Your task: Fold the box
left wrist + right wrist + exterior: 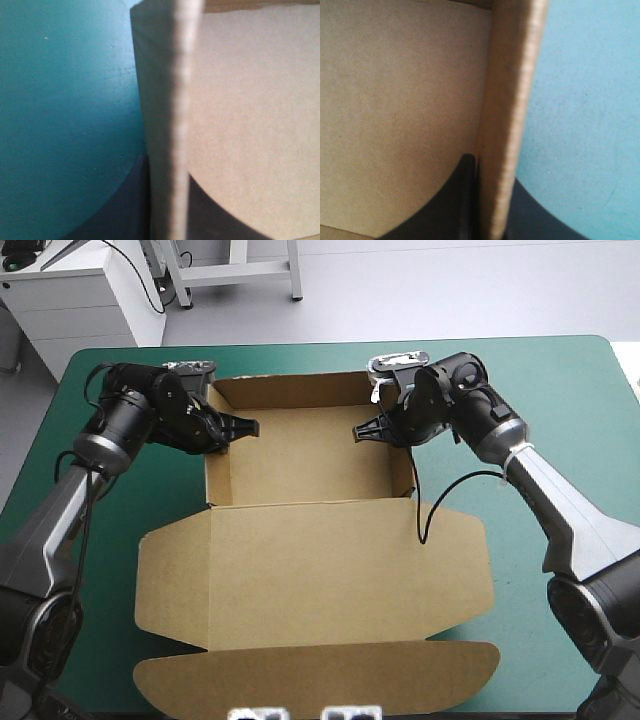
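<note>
Brown board is pinched in both tools. My left tool (228, 428) is clenched on the left wall (211, 455) of the box (310, 455). One black finger (117, 215) sits outside, over the teal-green cover, and the other is inside the tray, with the wall's cut edge running up between them. My right tool (385, 429) mirrors this on the right wall (409, 455), gripping with a finger (450, 210) pressed to the inner face and its partner outside.

The box lies in the middle of the bench (560, 420) as an open tray. The tray is toward the far edge with its walls raised, and the lid (310, 570) is spread flat toward the near edge. The lid's rounded end flap (320, 680) almost reaches that edge.

I judge the board to be light, stiff across each panel, and willing to bend only at its creases. The matte face should hold well in the fingers. A thin wall could kink if I twist or squeeze it hard, so I would keep hold at the top edge and move both sides evenly. With so little weight, an uneven pull would probably drag the whole sheet across the cover.

Around the box I see nothing but cover. The likeliest obstruction is the lid's side wings, which spread wider than the tray and lie between both forearms.
</note>
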You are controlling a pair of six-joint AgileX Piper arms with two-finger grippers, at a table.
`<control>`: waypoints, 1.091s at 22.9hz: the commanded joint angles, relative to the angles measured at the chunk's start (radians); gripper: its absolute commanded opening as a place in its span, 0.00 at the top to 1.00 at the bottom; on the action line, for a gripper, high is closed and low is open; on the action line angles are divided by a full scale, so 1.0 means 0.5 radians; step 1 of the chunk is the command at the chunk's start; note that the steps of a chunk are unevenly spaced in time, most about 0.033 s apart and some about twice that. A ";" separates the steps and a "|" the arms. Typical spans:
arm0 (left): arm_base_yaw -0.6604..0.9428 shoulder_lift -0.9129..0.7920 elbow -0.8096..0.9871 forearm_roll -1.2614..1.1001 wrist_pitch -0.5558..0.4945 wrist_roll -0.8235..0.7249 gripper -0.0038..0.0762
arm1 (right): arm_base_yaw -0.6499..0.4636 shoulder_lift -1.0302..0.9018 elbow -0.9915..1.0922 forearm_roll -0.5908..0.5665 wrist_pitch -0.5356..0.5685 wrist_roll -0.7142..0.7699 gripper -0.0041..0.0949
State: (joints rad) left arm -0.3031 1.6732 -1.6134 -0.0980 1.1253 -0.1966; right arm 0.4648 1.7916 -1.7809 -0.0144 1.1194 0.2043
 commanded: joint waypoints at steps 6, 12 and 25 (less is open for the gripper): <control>-0.240 0.267 -0.098 -0.153 -0.166 -0.129 0.96 | -0.053 -0.086 0.369 0.164 -0.042 -0.026 0.96; -0.287 0.448 -0.098 -0.062 -0.036 -0.141 0.96 | -0.053 -0.002 0.466 0.213 -0.190 -0.008 0.96; -0.286 0.453 -0.098 -0.055 -0.066 -0.046 0.96 | -0.050 0.056 0.466 0.053 -0.138 -0.029 0.90</control>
State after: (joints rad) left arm -0.4220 1.9461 -1.6316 -0.0679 1.1552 -0.2690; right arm 0.4228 1.8511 -1.5284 -0.0132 1.0621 0.2470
